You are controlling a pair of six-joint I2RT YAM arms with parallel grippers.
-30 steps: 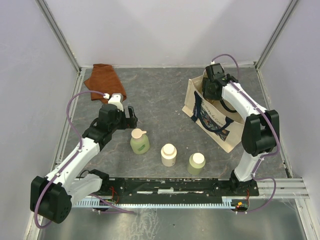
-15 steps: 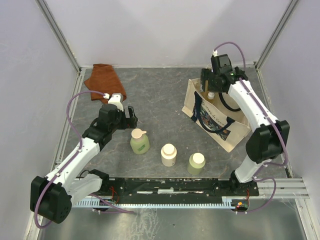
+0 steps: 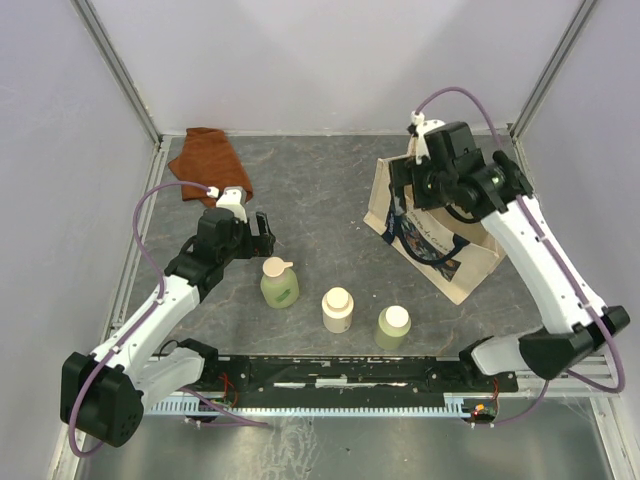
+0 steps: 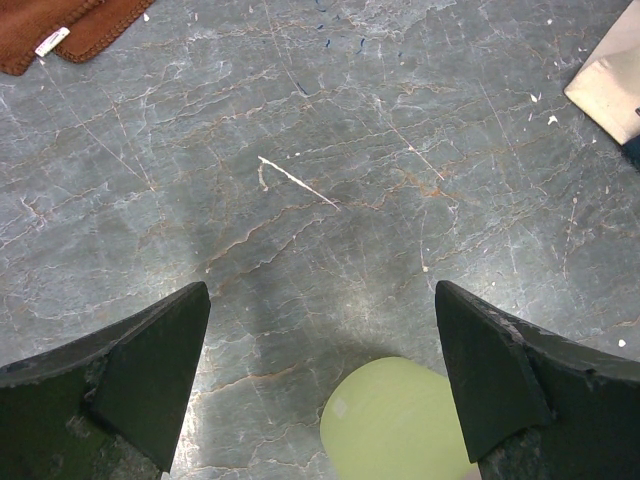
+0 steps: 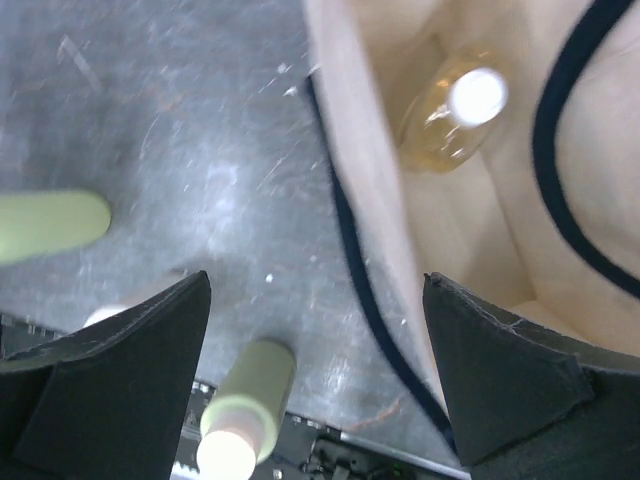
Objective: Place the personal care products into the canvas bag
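Note:
The cream canvas bag (image 3: 440, 250) with navy handles stands open at the right. Inside it lies the clear amber bottle (image 5: 455, 120). My right gripper (image 3: 408, 190) hovers open above the bag's left rim (image 5: 360, 150), and nothing is between its fingers (image 5: 318, 340). Three products stand on the table: a pale green bottle with a spout cap (image 3: 279, 283), a cream-white one (image 3: 337, 310) and a pale green cream-capped one (image 3: 393, 326). My left gripper (image 3: 262, 230) is open just behind the spout-cap bottle (image 4: 400, 425), which shows low between its fingers (image 4: 320, 340).
A rust-brown folded cloth (image 3: 210, 162) lies at the back left, its corner in the left wrist view (image 4: 60, 25). White walls and metal rails enclose the grey stone-patterned table. The arms' base rail (image 3: 350, 375) runs along the near edge.
My right gripper opened, let go of the amber bottle in the bag, and rose out of the bag towards its left rim. The left arm has not moved.

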